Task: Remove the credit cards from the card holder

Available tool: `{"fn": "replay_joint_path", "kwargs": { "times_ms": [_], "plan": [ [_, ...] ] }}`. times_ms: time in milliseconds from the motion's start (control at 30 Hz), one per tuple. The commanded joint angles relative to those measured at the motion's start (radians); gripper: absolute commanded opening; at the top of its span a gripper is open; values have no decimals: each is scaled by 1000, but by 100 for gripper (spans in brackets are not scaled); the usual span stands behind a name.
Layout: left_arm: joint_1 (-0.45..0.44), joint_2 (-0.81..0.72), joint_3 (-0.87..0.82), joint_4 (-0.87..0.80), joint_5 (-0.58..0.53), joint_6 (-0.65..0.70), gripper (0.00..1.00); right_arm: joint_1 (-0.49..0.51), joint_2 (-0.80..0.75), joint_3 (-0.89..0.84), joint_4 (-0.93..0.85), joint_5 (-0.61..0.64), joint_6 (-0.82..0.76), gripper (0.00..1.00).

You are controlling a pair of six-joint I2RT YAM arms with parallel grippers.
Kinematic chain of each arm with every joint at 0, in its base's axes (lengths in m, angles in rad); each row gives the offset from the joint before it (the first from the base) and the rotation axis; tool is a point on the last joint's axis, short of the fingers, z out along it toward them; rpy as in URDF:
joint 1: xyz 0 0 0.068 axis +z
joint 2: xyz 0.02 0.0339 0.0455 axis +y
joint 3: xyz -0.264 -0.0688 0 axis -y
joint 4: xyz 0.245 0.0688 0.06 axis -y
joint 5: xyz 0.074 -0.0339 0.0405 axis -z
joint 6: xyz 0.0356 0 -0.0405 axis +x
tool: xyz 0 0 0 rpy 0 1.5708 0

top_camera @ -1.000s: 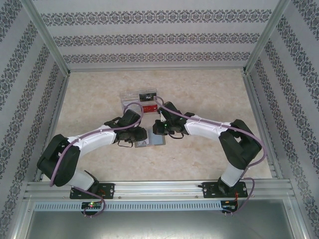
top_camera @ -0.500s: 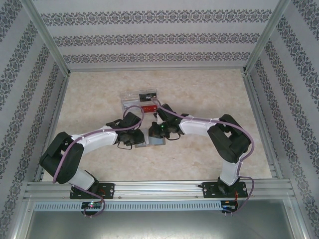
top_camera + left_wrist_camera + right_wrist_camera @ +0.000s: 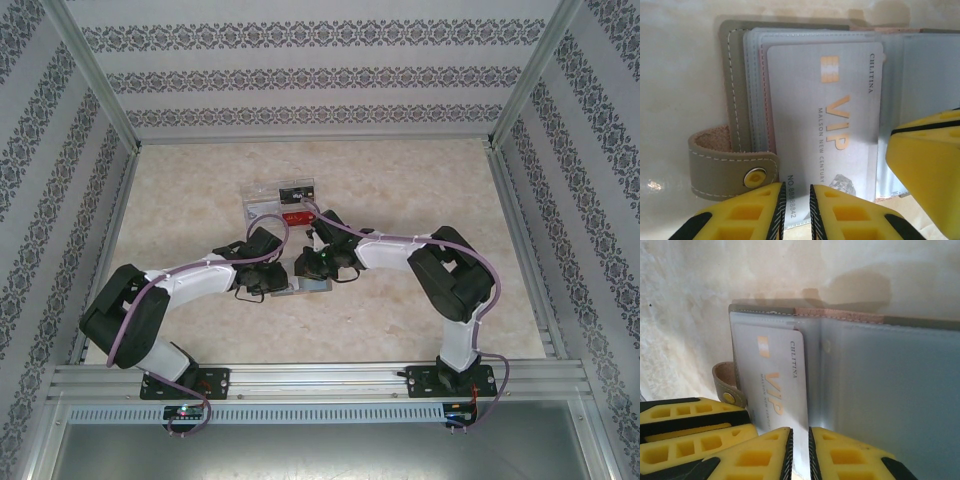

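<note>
If the right gripper, once pinched on the card holder, slips, the left gripper, once pinched on the card, drags both along.

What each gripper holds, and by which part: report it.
The left gripper holds nothing yet; its fingers are parted over the near end of the silver VIP card. The right gripper holds nothing either; its fingers are parted over the card holder, by the card's edge.
</note>
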Motion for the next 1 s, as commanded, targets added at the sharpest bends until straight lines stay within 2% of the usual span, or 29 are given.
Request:
{"fn": "replay_joint_path", "kwargs": {
  "times_ms": [0, 467, 733, 833, 900, 967],
  "plan": [
    [11, 14, -9, -2, 10, -1, 20, 3, 26, 32, -11, -15, 10, 18],
    [11, 26, 8, -10, 17, 2, 18, -3, 27, 41, -65, 35, 7, 18],
    [11, 29, 16, -11, 24, 5, 16, 11, 67, 71, -30, -45, 14, 16],
    [10, 32, 19, -12, 27, 7, 14, 13, 66, 74, -33, -40, 14, 10],
    [11, 32, 21, -13, 29, 8, 13, 9, 58, 67, -37, -32, 12, 2],
    [10, 30, 20, -17, 23, 7, 13, 3, 45, 55, -40, -21, 12, 1]
  ]
}}
